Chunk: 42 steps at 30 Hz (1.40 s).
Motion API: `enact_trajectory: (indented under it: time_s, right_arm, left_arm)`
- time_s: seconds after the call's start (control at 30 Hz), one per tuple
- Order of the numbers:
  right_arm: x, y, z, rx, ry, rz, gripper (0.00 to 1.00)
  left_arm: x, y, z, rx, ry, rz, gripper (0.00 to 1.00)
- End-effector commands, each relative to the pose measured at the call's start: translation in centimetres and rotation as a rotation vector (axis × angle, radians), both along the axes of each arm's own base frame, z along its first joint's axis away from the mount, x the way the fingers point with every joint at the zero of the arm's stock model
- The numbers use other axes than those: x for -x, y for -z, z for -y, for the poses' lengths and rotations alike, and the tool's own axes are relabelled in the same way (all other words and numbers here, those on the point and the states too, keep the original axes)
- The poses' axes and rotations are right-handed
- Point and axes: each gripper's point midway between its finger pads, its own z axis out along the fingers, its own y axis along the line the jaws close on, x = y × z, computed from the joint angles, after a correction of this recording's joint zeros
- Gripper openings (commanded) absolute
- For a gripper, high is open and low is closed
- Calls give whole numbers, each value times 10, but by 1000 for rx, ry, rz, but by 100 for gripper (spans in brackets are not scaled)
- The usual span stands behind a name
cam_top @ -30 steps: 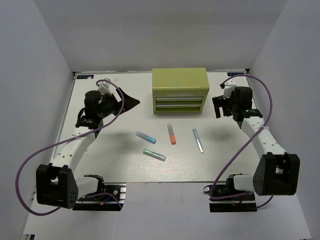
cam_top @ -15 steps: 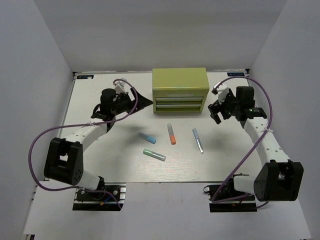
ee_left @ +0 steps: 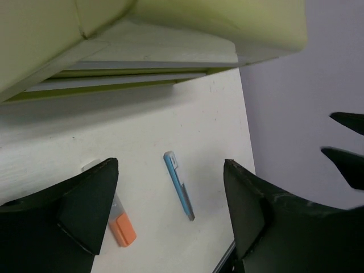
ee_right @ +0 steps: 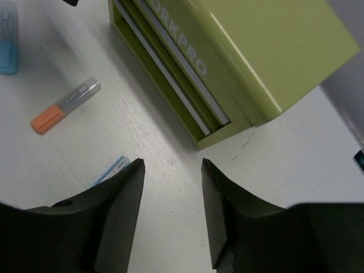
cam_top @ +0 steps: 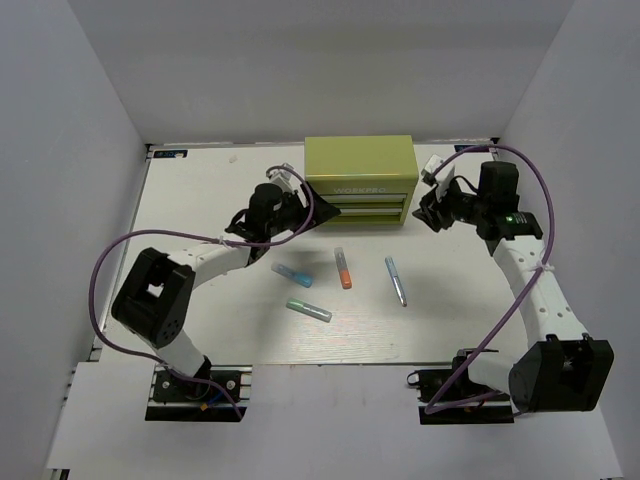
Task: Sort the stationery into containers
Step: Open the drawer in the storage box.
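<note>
Left gripper (cam_top: pixel 322 203) and right gripper (cam_top: pixel 432 207), both with jaws apart and empty, flank the green toolbox (cam_top: pixel 360 165). Its shut drawers (cam_top: pixel 362 204) sit just ahead of their fingertips (the orange-ended stick (cam_top: pixel 343 268) lies loose behind them). Probably best: one steadies the chest while the other draws a drawer straight out.

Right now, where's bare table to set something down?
Free: far-left corner of the white table, left of the yellow-green metal toolbox; near-edge strip, this side of the green-ended stick; right of the slim grey-blue pen. Crowded: toolbox front, between left gripper and right gripper.
</note>
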Motion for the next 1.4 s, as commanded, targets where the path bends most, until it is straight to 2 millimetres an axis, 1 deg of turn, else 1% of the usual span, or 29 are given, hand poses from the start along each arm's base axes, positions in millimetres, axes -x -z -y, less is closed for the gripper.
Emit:
enact_trajectory:
  time_s: [0.0,0.03,0.07,0.1,0.13,0.17,0.2,0.23,0.27,0.33,0.37,0.4,0.47,0.5,0.53,0.67,0.7,0.73,0.77,0.8,0.9,0.93,1.0,1.03,1.1,1.2,1.23,1.27,1.37]
  right_arm:
    - [-16,-45,-21,-53,-98,144,53]
    - [-19,-55,-24,-59,-102,162,59]
    - [-23,-56,-25,-60,-103,166,61]
    - [-29,-64,-30,-61,-113,186,66]
    - [-33,-62,-31,-66,-110,176,68]
    - [-37,-66,-34,-65,-114,191,71]
    - [-39,-68,-36,-66,-119,196,75]
    - [-46,-71,-44,-66,-134,197,75]
    - [-47,-72,-47,-64,-143,194,76]
    - [-58,-72,-57,-33,-168,218,76]
    - [-59,-69,-61,-16,-183,213,78]
    - [-65,-59,-63,22,-209,218,80]
    - [-70,-54,-69,76,-250,225,83]
    - [-75,-46,-69,92,-258,209,85]
    - [-77,-45,-75,107,-282,217,85]
    - [-86,-37,-80,142,-303,232,86]
    - [-88,-36,-80,144,-298,232,86]
    - [-92,-34,-83,149,-301,231,86]
    - [-93,-33,-83,150,-299,230,86]
    - [-95,-34,-85,149,-298,238,86]
    - [-102,-31,-85,152,-282,236,85]
    - [-104,-30,-85,153,-281,236,84]
    - [-105,-31,-86,153,-282,241,84]
    - [-106,-30,-86,153,-281,240,82]
    - [-108,-33,-88,155,-287,256,82]
    - [-113,-29,-86,168,-280,250,81]
    - [-115,-30,-85,170,-278,252,79]
    - [-118,-25,-85,182,-270,242,79]
    - [-125,-17,-82,200,-250,217,76]
  left_arm:
    - [-24,-24,4,46,-137,57,83]
    - [-27,-21,3,50,-157,48,80]
    - [-28,-20,7,58,-166,46,72]
    - [-31,-18,12,79,-191,32,69]
    - [-35,-16,12,92,-212,22,69]
    - [-38,-23,16,129,-228,41,68]
    - [-35,-18,20,158,-239,25,69]
    - [-36,-19,23,180,-251,33,71]
    - [-39,-26,27,227,-278,65,71]
    - [-41,-27,29,261,-305,70,73]
    - [-48,-26,28,276,-336,77,75]
    - [-47,-22,31,285,-345,59,77]
    - [-54,-26,34,308,-374,64,79]
    - [-52,-27,38,321,-377,53,79]
    - [-52,-22,39,319,-395,45,79]
    - [-51,-15,41,375,-444,13,79]
    - [-52,-18,40,394,-455,12,79]
    - [-49,-8,42,396,-471,-15,77]
    - [-52,-6,41,407,-484,-15,77]
    - [-54,-12,39,434,-501,-1,77]
    - [-53,-2,45,454,-511,-20,76]
    - [-55,-6,45,473,-522,-20,76]
    - [-56,-1,50,472,-525,-30,76]
    - [-57,-3,51,473,-525,-29,75]
    - [-59,7,50,468,-544,-44,75]
    - [-59,14,52,475,-565,-54,74]
    - [-61,9,53,493,-565,-54,72]
    - [-63,4,53,501,-572,-47,72]
    - [-65,14,52,493,-586,-58,72]
